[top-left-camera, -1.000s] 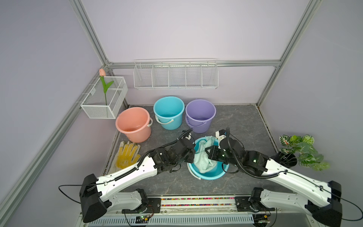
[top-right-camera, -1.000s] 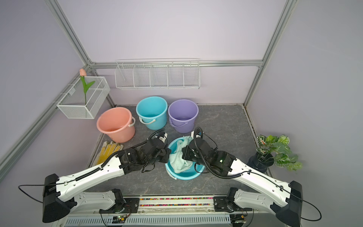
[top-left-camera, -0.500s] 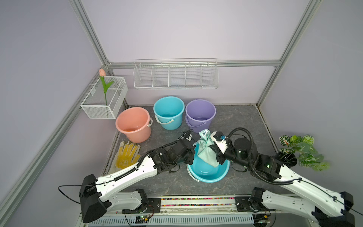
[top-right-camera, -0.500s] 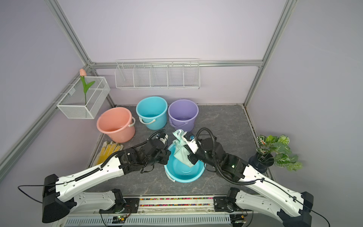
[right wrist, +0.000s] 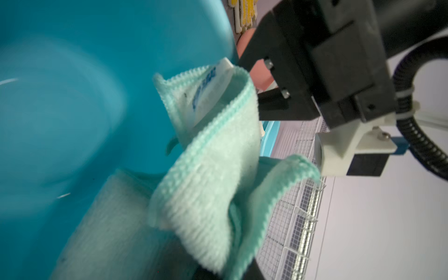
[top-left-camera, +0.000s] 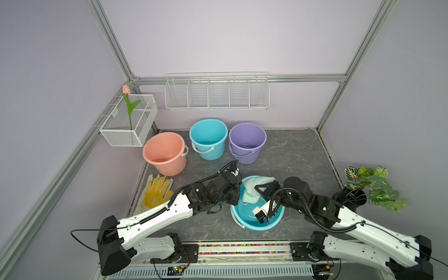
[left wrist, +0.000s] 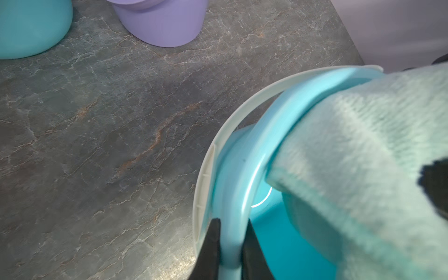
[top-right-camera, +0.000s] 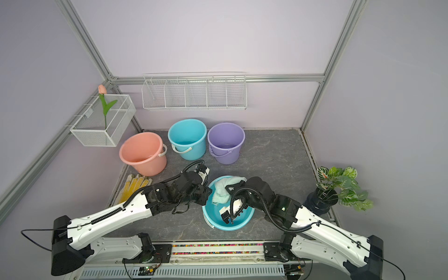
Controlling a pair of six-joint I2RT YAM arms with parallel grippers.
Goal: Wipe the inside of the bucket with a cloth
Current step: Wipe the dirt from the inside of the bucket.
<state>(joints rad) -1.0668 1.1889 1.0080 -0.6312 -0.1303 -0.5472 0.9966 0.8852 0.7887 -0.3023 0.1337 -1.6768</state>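
Cloth (top-left-camera: 251,194): mint-green, bunched, lying over the far rim and down into the teal bucket (top-left-camera: 254,226), lower centre of both top views. Right gripper (top-left-camera: 261,189): clenched on the cloth (its white label (right wrist: 208,92) shows in the right wrist view). Left gripper (left wrist: 232,225): clamped on the bucket's rim, at the bucket's left edge in both top views. Desk (top-left-camera: 291,155): grey, stone-patterned.

Lab cell: aluminium frame (top-left-camera: 303,78), lilac panels (top-left-camera: 218,36)

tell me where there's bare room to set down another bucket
Widest bare patch: the grey tabletop between the purple bucket and the potted plant. Crowded around the pink bucket, the glove and the front teal bucket.
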